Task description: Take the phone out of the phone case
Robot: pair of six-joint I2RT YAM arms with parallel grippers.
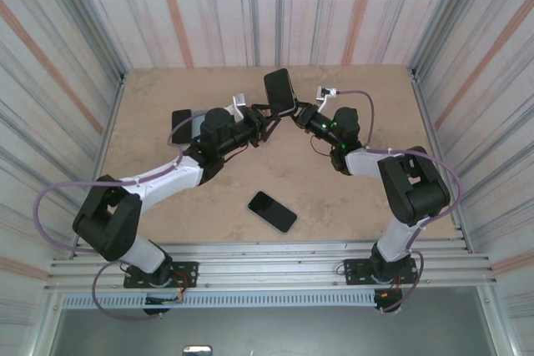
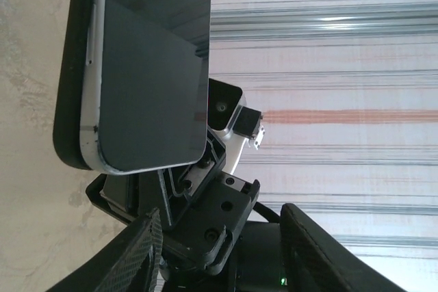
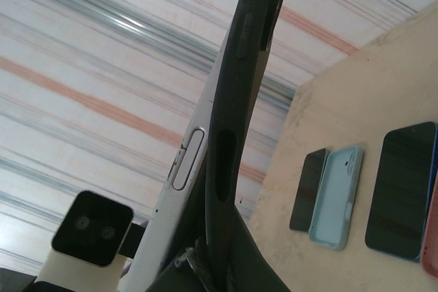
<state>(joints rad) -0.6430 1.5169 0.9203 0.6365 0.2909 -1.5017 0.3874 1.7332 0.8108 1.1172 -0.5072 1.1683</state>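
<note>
The phone (image 2: 150,66) and its phone case (image 2: 72,94) run off the top edge of the left wrist view. Their lower end is in front of the right gripper (image 2: 198,189), and the left fingers (image 2: 149,251) are clipped at the bottom. The right wrist view cuts the case's top too, and clips a dark phone (image 3: 402,189) and a pink thing (image 3: 432,237), perhaps another case, at its right edge. From above, the left arm (image 1: 167,177) hides part of a dark item (image 1: 180,118).
</note>
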